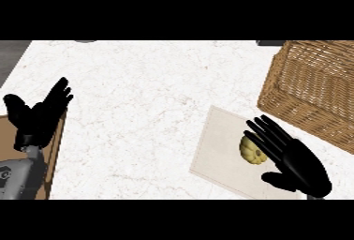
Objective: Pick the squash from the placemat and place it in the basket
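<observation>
**Watcher:** Your right hand (298, 166) sits low at the right of the head view, over the placemat (221, 154); its fingers are straight and spread apart, pointing up and to the left, with the thumb stuck out toward the lower left; nothing is held in it.

**Operator:** And the squash?

**Watcher:** You can see the squash (252, 151) lying on the placemat, yellow and ribbed, just to the left of your right hand's fingers; the fingers cover its right edge, so whether they touch it or only hang above it, you cannot tell; it is not in the basket (314, 89).

**Operator:** Where is the basket from there?

**Watcher:** Up and to the right of the squash; it is brown wicker, standing at the right side of the white marbled counter (138, 103); its lower left wall lies just beside the placemat's upper right edge.

**Operator:** The other hand?

**Watcher:** Your left hand (38, 117) rests at the left edge of the view, fingers up and relaxed, thumb apart from them, holding nothing; it is well apart from the squash; the grey forearm (17, 176) shows below it, over a brown board (54, 154) at the counter's left edge.
</observation>
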{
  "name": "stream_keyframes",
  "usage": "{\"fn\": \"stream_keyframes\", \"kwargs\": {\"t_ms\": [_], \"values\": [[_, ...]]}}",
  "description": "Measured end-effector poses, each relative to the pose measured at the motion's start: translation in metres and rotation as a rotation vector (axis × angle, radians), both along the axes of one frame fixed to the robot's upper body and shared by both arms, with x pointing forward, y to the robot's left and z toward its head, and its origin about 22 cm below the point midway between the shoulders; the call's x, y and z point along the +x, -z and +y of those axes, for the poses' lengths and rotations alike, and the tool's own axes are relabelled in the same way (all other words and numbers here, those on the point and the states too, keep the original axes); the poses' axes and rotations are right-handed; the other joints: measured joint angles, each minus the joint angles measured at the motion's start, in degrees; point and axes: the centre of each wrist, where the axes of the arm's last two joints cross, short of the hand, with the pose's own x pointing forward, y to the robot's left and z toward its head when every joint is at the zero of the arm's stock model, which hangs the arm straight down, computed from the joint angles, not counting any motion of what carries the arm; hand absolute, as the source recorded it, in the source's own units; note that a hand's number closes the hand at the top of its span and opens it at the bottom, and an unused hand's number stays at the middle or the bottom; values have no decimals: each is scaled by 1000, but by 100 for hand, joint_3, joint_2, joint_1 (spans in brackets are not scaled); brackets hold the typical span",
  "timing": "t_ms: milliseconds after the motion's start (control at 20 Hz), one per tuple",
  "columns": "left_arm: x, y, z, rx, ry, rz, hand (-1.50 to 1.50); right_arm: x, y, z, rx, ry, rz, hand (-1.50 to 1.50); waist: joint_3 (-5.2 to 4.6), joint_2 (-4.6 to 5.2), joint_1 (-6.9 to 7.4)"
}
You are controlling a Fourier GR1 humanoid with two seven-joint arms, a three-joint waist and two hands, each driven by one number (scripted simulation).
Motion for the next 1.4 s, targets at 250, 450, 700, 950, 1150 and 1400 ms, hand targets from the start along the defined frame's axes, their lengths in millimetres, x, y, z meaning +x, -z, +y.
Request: {"fn": "stream_keyframes", "kwargs": {"t_ms": [250,450,700,950,1150,1400], "values": [[0,-1,1,1,4,-6,0,3,-1,-1,-70,10,-30,150,-33,-22,-4],[1,2,1,0,11,-5,0,14,3,-1,-131,8,-65,150,-64,-41,5],[1,1,-3,8,3,-7,0,21,4,12,-156,0,-90,150,-74,-55,9],[-2,2,0,5,-1,-2,0,17,10,24,-115,89,0,150,-105,-88,6],[-4,1,3,6,-2,-1,0,1,19,38,-8,278,189,150,-175,-133,-56],[-5,3,2,6,-1,-1,0,-11,15,44,20,441,351,150,-205,-132,-47]]}}
